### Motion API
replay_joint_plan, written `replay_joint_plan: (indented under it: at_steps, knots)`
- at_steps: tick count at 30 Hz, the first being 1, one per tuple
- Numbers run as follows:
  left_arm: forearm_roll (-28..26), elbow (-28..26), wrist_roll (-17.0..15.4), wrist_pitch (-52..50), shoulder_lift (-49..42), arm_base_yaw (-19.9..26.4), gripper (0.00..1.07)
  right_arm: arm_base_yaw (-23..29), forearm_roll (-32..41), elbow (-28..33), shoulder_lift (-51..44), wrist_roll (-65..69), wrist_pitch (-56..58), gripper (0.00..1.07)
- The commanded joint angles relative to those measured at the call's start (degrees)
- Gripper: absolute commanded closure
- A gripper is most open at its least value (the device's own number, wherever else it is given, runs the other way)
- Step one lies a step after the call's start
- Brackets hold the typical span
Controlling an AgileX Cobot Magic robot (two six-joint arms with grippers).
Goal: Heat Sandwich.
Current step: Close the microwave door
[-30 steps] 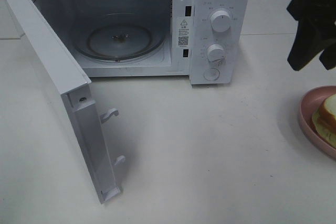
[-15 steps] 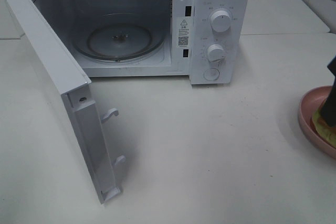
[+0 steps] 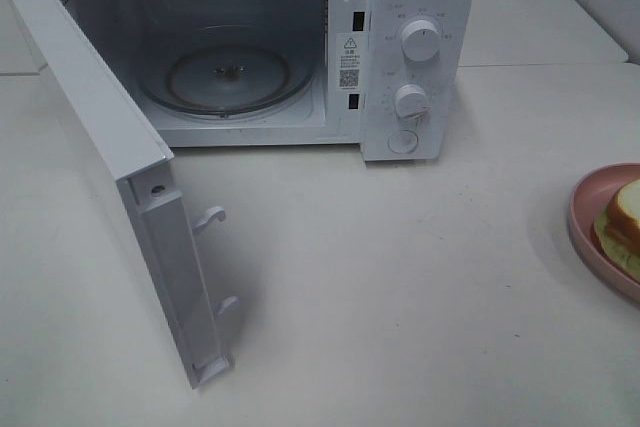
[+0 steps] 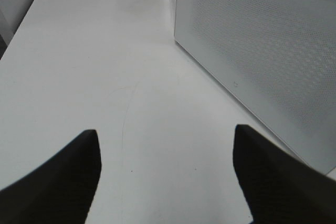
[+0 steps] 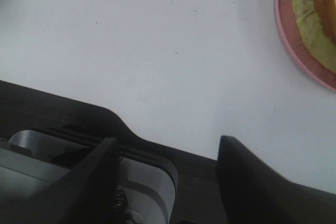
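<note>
1. Over the white table (image 4: 105, 51), our left gripper (image 4: 165, 174) hangs low with its two dark fingers (image 4: 58, 179) spread wide and nothing between them; beside it we see the perforated side wall of the microwave (image 4: 262, 51).
2. Our right gripper (image 5: 168, 182) also hovers above bare tabletop, fingers (image 5: 252, 182) well apart and gripping nothing — the pink plate (image 5: 294, 51) lies off to one side, not touching either finger.
3. Neither arm shows in the high view.
4. From the high camera we find the sandwich (image 3: 622, 222) on the plate (image 3: 585, 217) at the far right edge of the table, cut off by the frame, well apart from the microwave (image 3: 400, 47).
5. We see the sandwich lying flat, its layered edge facing the microwave side — its long axis we cannot tell, since only part shows.
6. We see the microwave door (image 3: 110, 177) swung wide open, with the glass turntable (image 3: 228, 75) inside.
</note>
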Motion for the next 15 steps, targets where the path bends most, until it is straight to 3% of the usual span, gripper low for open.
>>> replay_joint_plan:
  at_steps: [1,9,15]
  knots:
    - [-0.11,0.17,-0.06,-0.46,-0.92,-0.11,0.41,0.06,-1.6,3.44,-6.82,-0.92,-0.23,0.52]
    - [-0.11,0.17,-0.06,-0.46,-0.92,-0.11,0.41,0.06,-2.35,8.31,-18.28,-0.74,-0.57,0.52]
    - [-0.11,0.17,-0.06,-0.46,-0.92,-0.11,0.41,0.06,-3.9,8.37,-28.13,1.55,-0.46,0.52]
